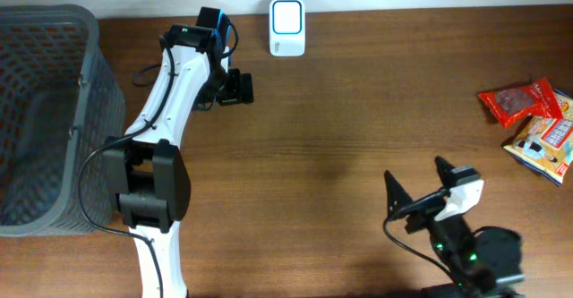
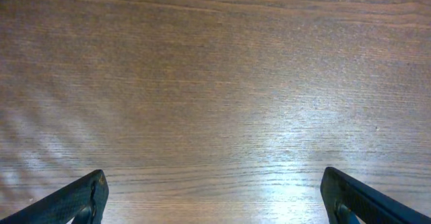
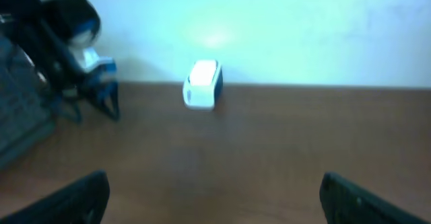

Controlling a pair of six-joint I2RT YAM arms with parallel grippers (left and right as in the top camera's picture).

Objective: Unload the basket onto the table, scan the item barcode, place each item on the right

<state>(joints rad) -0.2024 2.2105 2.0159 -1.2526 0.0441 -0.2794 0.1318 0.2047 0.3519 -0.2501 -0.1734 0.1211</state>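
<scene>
Seemingly snack packets [image 1: 526, 101] lie well apart from right pincer [image 1: 414, 173] and left pincer [image 1: 236, 88], both gaping empty

The barcode scanner [image 1: 286, 27] is a small white box with a pale, rounded window on its face; it stands at the far edge of the bench [image 1: 358, 155]. A red packet [image 1: 522, 101] and a yellow-and-white packet [image 1: 546, 144] lie flat at the right edge, touching each other; both are well apart from the scanner.
</scene>
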